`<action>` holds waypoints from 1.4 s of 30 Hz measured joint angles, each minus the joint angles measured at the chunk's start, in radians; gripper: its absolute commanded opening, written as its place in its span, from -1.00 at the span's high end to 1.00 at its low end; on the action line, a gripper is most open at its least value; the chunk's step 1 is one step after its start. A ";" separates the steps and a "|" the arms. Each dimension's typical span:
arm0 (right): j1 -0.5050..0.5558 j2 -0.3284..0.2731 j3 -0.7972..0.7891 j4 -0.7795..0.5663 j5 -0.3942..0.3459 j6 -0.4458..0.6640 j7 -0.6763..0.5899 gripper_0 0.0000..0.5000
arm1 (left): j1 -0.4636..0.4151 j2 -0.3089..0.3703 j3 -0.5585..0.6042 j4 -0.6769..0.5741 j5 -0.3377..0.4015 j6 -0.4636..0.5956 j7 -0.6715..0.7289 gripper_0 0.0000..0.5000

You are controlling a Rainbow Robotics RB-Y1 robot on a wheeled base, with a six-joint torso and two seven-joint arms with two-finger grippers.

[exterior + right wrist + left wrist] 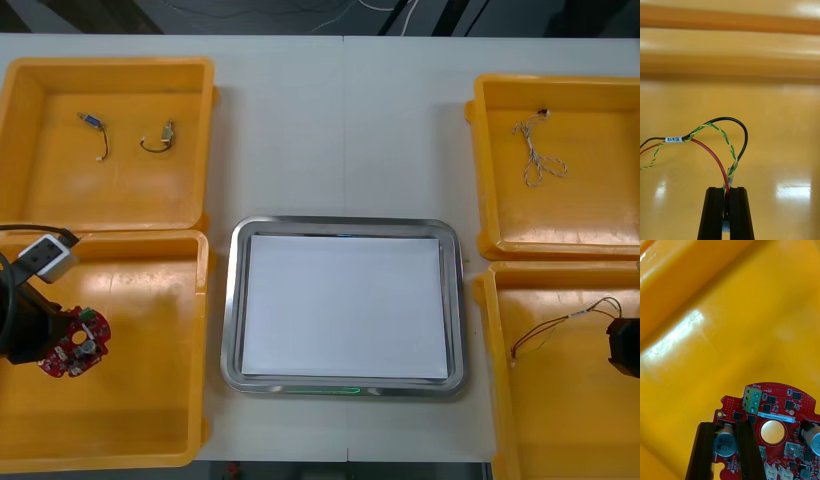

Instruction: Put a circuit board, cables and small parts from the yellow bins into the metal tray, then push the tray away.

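In the near left yellow bin (150, 420), my left gripper (58, 342) is shut on a round red circuit board (78, 345). In the left wrist view its fingers (705, 450) clamp a silver capacitor at the edge of the circuit board (778, 408); that is my left gripper (726, 444). At the view's right edge, in the near right bin (560, 420), my right gripper (620, 342) is shut on a red, black and yellow cable (555, 328). Seen from the right wrist, the cable (717, 125) loops up out of the right gripper (727, 204).
The metal tray (232, 300), white inside, lies between the bins. The far left bin (40, 190) holds two short cables with plugs. A pale twisted cable (540, 160) lies in the far right bin (600, 215).
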 measured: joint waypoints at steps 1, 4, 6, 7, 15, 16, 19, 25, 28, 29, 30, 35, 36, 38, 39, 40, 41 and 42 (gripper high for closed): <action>0.010 -0.001 -0.006 -0.003 -0.001 0.000 0.000 1.00 | 0.008 0.000 0.002 0.001 -0.001 -0.005 0.000 1.00; 0.045 -0.003 -0.027 -0.012 -0.007 -0.004 0.000 1.00 | 0.018 0.000 0.002 0.017 -0.002 -0.022 0.000 1.00; 0.071 -0.004 -0.039 -0.016 -0.009 -0.016 0.000 1.00 | 0.018 0.000 0.002 0.035 -0.002 -0.031 0.000 1.00; 0.083 -0.004 -0.044 -0.016 -0.010 -0.025 0.000 1.00 | 0.018 0.000 0.002 0.044 -0.002 -0.034 0.000 1.00; 0.178 -0.004 -0.066 -0.019 -0.012 -0.114 0.000 1.00 | 0.018 0.000 0.000 0.095 -0.003 -0.060 0.000 1.00; 0.188 -0.004 -0.066 -0.019 -0.011 -0.123 0.000 1.00 | 0.018 0.000 -0.002 0.098 -0.003 -0.060 0.000 1.00; 0.211 -0.004 -0.066 -0.020 -0.009 -0.139 0.000 1.00 | 0.015 0.000 -0.021 0.108 -0.004 -0.075 0.000 1.00; 0.237 -0.004 -0.066 -0.020 -0.006 -0.142 0.000 1.00 | -0.016 0.000 -0.101 0.145 -0.007 -0.120 0.000 1.00; 0.251 -0.003 -0.066 -0.021 0.009 -0.155 0.000 1.00 | -0.029 0.000 -0.126 0.150 -0.010 -0.124 0.000 1.00; 0.256 -0.003 -0.067 -0.021 0.012 -0.163 0.000 1.00 | -0.031 0.000 -0.130 0.152 -0.010 -0.124 0.000 1.00; 0.261 -0.003 -0.067 -0.021 0.013 -0.170 0.000 1.00 | -0.032 0.000 -0.132 0.153 -0.010 -0.124 0.000 1.00; 0.279 0.000 -0.068 -0.021 0.013 -0.180 0.000 1.00 | -0.035 0.000 -0.134 0.155 -0.011 -0.124 0.000 1.00; 0.280 0.000 -0.068 -0.021 0.013 -0.180 0.000 1.00 | -0.035 0.000 -0.134 0.155 -0.011 -0.125 0.000 1.00; 0.281 0.003 -0.068 -0.022 0.013 -0.180 0.000 1.00 | -0.035 0.000 -0.134 0.155 -0.011 -0.125 0.000 1.00; 0.281 0.004 -0.068 -0.022 0.013 -0.180 0.000 0.95 | -0.035 0.000 -0.134 0.155 -0.011 -0.125 0.000 1.00; 0.281 0.006 -0.068 -0.022 0.013 -0.181 0.000 0.84 | -0.035 0.000 -0.134 0.155 -0.011 -0.125 0.000 1.00; 0.281 0.007 -0.068 -0.022 0.013 -0.181 0.000 0.71 | -0.035 0.000 -0.134 0.155 -0.012 -0.125 0.000 1.00; 0.281 0.008 -0.068 -0.022 0.013 -0.181 0.000 0.44 | -0.035 0.000 -0.134 0.156 -0.012 -0.125 0.000 1.00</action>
